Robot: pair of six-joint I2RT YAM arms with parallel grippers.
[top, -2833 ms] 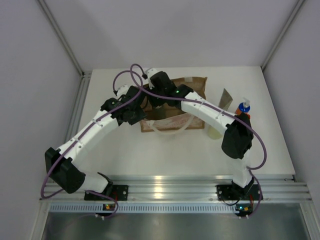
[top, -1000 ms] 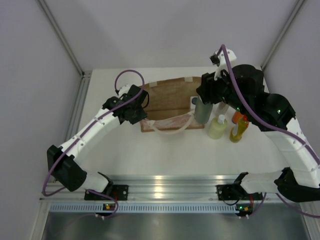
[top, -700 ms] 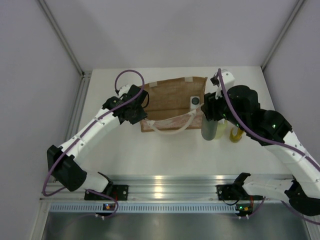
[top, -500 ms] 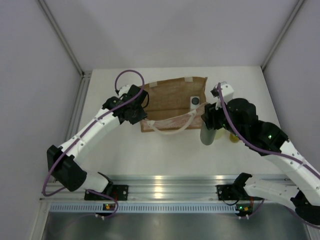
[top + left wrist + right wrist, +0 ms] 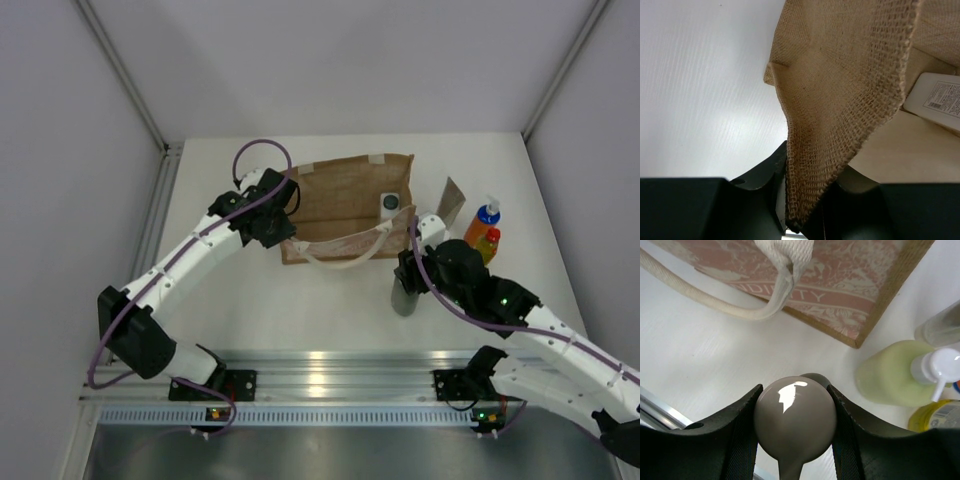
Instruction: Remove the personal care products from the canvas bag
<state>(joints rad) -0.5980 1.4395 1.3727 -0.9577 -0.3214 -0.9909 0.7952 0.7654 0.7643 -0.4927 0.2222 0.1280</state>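
Brown jute dominates the white table [image 5: 250, 300]: the canvas bag [image 5: 345, 195] sits toward the far side, its printed front facing the arms and a white square bottle [image 5: 390, 203] showing at its right end. The left gripper [image 5: 278, 215] has its fingers clamped on the weave at the bag's left edge. Nearer the rail, the right gripper [image 5: 410, 272] is closed around the grey cylinder [image 5: 404, 298], out of the bag and just in front of its right corner; whether its base touches the table cannot be told. The cylinder's long axis runs close to vertical, leaning slightly, with the rounded end up toward the wrist camera and the other end toward the table. Setting it down well likely means lowering it straight, seating the base flat before the fingers part, and staying clear of the rope handle [image 5: 715, 304] and the pale-yellow bottle [image 5: 887, 380] just beside it.
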